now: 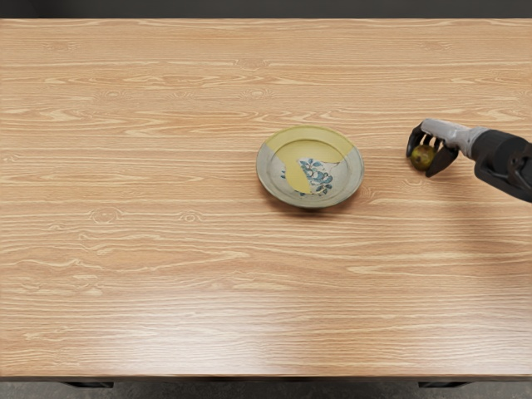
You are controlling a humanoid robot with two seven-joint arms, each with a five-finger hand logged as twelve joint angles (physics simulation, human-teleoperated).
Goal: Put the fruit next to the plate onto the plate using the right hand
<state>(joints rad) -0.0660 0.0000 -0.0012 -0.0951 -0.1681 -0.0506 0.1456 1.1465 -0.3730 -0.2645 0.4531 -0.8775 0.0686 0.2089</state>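
The right robot hand (432, 148), fingers curled around the fruit (422, 158) at the plate's (264, 170) three o'clock, should lift cleanly before crossing the rim.

The fruit (422, 157) is small, round and yellowish-green, and sits enclosed in the curled fingers of the right hand (432, 148). The plate (287, 158) is round and grey-green, with a yellow patch and a blue leaf pattern. It lies flat, well apart from the hand, out beyond its fingertips.
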